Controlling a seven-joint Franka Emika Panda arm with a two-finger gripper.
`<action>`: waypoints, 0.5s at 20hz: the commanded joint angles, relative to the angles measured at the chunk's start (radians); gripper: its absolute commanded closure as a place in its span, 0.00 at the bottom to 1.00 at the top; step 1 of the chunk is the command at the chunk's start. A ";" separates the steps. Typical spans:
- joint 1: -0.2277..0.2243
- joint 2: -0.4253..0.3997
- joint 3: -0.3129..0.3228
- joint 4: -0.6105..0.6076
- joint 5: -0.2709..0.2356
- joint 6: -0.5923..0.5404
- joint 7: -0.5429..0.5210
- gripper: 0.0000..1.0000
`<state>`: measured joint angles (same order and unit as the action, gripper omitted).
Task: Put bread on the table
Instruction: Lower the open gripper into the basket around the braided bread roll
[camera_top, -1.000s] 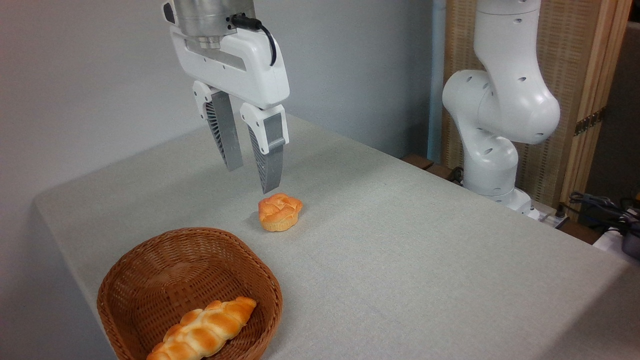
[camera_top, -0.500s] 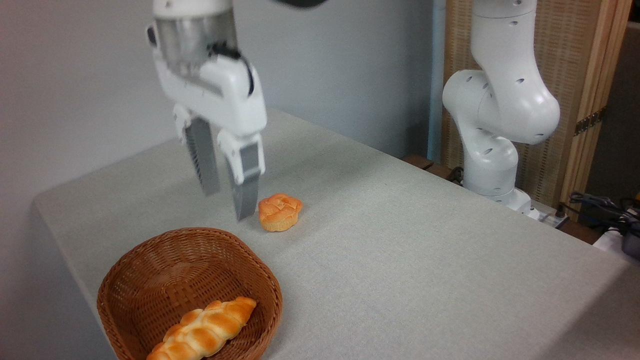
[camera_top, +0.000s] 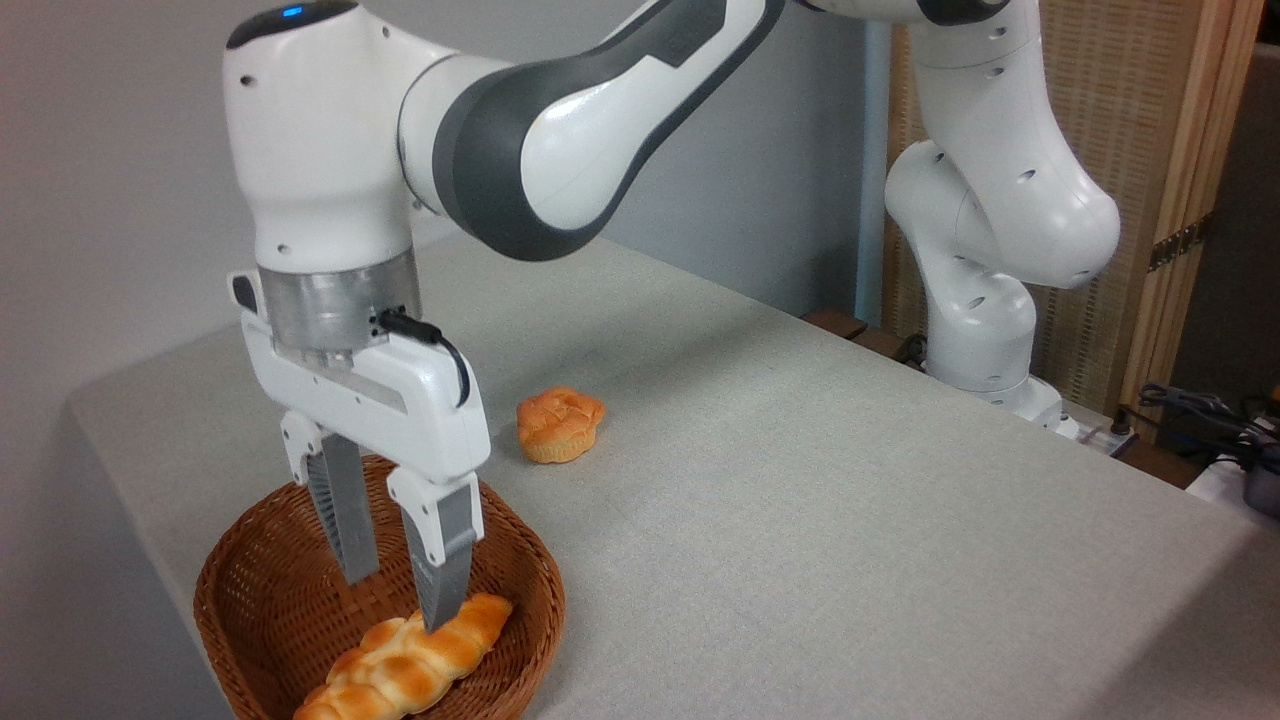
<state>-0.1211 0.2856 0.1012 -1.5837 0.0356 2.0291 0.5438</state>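
Our claw (camera_top: 398, 600) has swung from above the bun (camera_top: 559, 424) down into the basket (camera_top: 250, 580) at lower left, fingers spread over the bread (camera_top: 405, 662) lying there, so we judge gripping comes before the desk (camera_top: 800, 500).

A white Franka arm reaches from the upper right of the frame down to the lower left, its gripper (camera_top: 398, 605) hanging inside a brown wicker basket (camera_top: 255, 585) with its 2 grey fingers spread apart. The right fingertip sits at the upper end of the braided bread (camera_top: 400, 662), which lies in the basket. A small round bun (camera_top: 559, 424) rests on the grey-beige table (camera_top: 800, 500), mid-frame, apart from the basket.
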 joint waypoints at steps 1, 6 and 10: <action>-0.008 0.021 0.012 0.013 0.037 0.028 -0.021 0.00; -0.012 0.079 -0.005 0.005 0.021 0.103 -0.079 0.00; -0.012 0.081 -0.005 0.005 0.036 0.109 -0.073 0.00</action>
<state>-0.1307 0.3659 0.0954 -1.5853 0.0544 2.1216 0.4906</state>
